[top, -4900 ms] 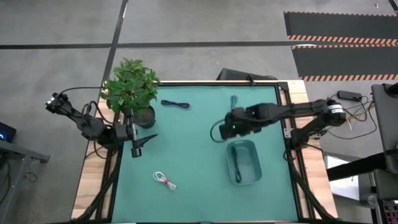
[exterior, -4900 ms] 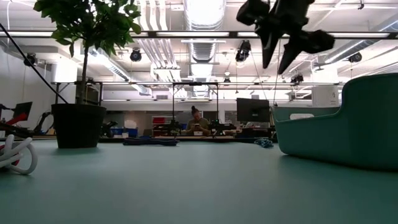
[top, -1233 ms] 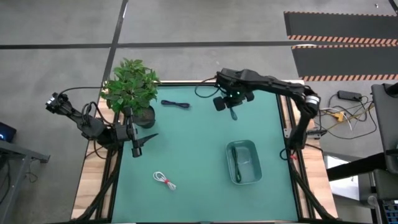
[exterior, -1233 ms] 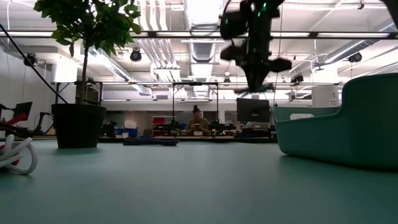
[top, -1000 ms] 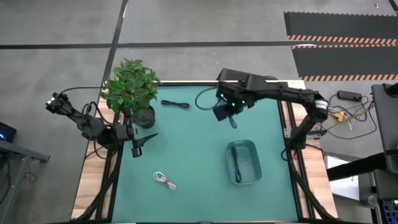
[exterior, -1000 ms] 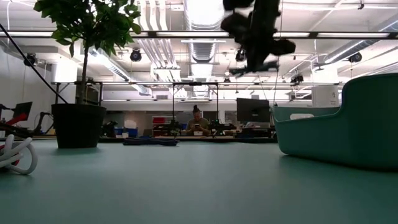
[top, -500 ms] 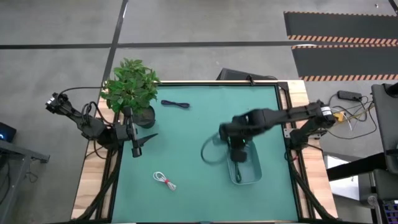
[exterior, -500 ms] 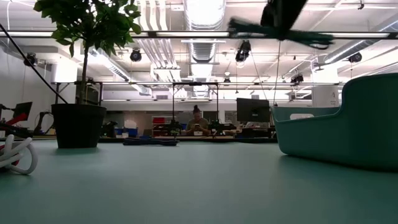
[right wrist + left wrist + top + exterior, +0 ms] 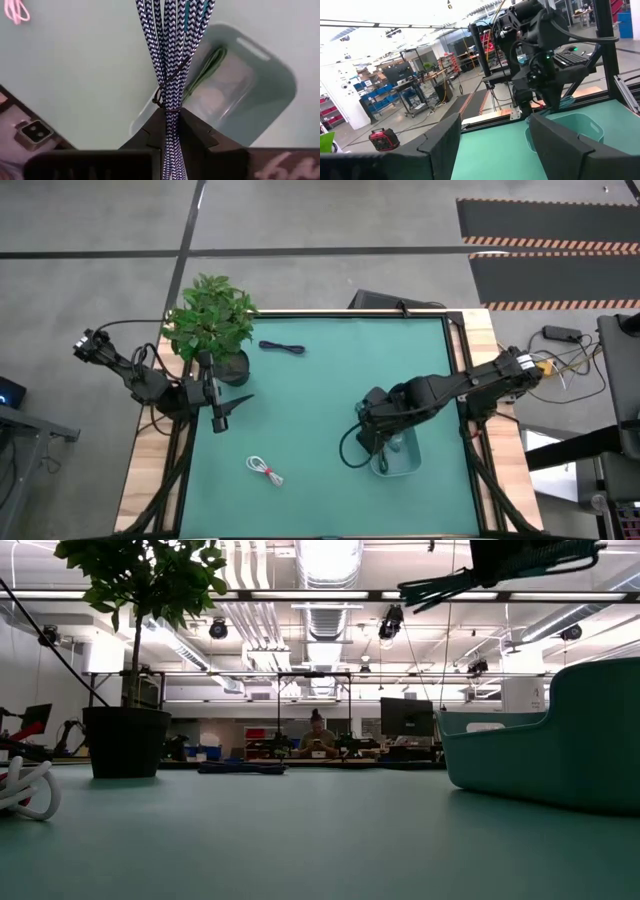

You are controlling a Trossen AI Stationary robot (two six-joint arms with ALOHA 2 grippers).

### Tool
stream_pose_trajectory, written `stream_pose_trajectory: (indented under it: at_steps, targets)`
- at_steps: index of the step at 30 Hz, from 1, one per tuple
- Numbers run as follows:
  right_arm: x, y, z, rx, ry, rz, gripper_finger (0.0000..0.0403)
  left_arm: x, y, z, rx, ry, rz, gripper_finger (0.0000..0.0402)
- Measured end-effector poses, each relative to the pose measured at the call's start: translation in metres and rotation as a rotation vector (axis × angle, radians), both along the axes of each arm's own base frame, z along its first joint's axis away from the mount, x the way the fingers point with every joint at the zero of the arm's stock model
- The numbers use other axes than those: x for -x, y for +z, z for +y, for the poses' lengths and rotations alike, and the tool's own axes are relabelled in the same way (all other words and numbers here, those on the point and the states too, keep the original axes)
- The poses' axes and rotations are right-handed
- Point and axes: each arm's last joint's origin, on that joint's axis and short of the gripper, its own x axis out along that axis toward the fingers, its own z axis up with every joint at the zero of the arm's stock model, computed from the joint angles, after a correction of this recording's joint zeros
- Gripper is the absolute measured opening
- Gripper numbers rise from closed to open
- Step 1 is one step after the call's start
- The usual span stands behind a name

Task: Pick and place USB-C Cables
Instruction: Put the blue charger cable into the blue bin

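Observation:
My right gripper (image 9: pixel 170 119) is shut on a dark braided USB-C cable bundle (image 9: pixel 172 45) and hangs above the teal bin (image 9: pixel 410 462) at the table's near right. Inside the bin lies a green cable (image 9: pixel 212 65). A navy cable (image 9: pixel 282 347) lies on the mat at the far left. A white cable with a red tie (image 9: pixel 265 470) lies near the front. My left gripper (image 9: pixel 222 416) waits open at the table's left edge, beside the plant pot. My right gripper pinches the bundle between its two fingers just behind the thin tie (image 9: pixel 164 100) that binds the strands. The fingers lie along the bundle, which runs straight on past their tips. The bundle (image 9: pixel 440 585) is lifted clear, high above the mat and the bin.
A potted plant (image 9: pixel 210 320) stands at the far left corner. A loop of black robot wiring (image 9: pixel 350 452) hangs beside the bin. The green mat lies open between the white cable and the bin. A person sits in the room far behind the table (image 9: pixel 316 732).
My right gripper has shut on the bundle, swung from the table's far side toward the near edge and now stands over the teal bin. The bundle has travelled with it, lifted off the mat.

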Motion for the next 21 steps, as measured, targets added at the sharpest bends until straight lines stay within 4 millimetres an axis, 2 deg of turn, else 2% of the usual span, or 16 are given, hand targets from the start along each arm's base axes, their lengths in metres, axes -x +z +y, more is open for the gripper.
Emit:
stream_pose_trajectory:
  at_steps: [9, 21]
  targets:
    - [0.005, -0.005, 0.012, -0.005, 0.009, 0.021, 0.0029, 0.0, 0.0, 0.0, 0.0, 0.0, 0.001, 0.0222]
    - [0.012, -0.042, 0.012, 0.03, 0.013, 0.12, 0.0029, 0.0, 0.0, 0.0, -0.001, 0.0, 0.0, 0.0222]
